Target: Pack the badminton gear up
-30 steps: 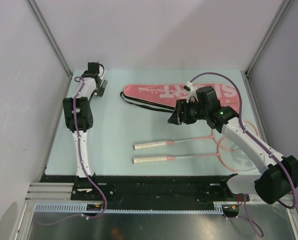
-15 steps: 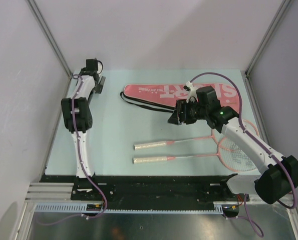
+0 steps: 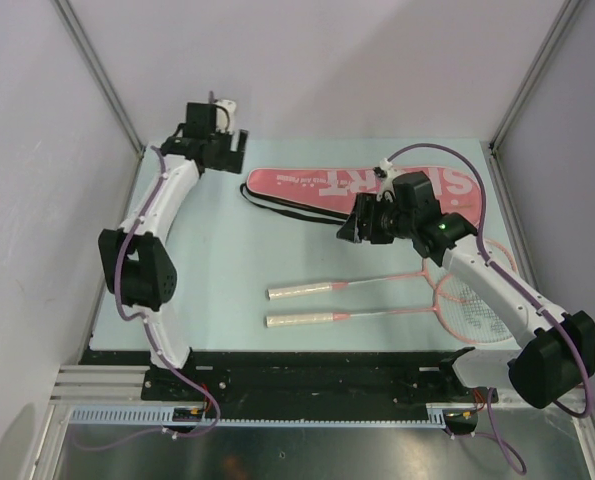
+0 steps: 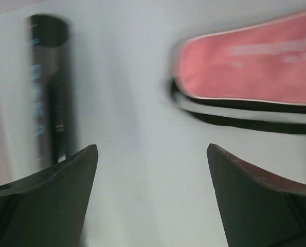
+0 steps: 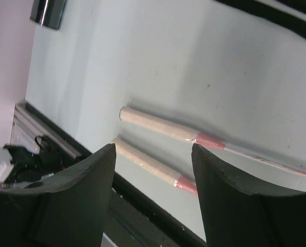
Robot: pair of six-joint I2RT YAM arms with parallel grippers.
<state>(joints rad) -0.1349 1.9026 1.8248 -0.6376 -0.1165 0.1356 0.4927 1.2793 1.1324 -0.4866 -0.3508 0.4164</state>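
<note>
The pink "SPORT" racket bag (image 3: 377, 185) lies flat at the back of the table, its black strap (image 3: 277, 205) trailing at its left end. Two pink-framed rackets (image 3: 472, 300) lie in front of it, white handles (image 3: 299, 291) pointing left. My right gripper (image 3: 349, 232) hovers open and empty between bag and rackets; its wrist view shows both handles (image 5: 158, 126) below the gripper (image 5: 153, 149). My left gripper (image 3: 232, 140) is raised at the back left, open and empty (image 4: 153, 154). Its blurred view shows the black lettered tube (image 4: 50, 87) and the bag's end (image 4: 255, 72). No shuttlecocks are in view.
Grey walls with metal corner posts (image 3: 102, 75) close in the table on the left, back and right. A black rail (image 3: 307, 375) runs along the near edge by the arm bases.
My left arm has risen and swung back and right, away from the spot at the far left. My right gripper has barely shifted.
</note>
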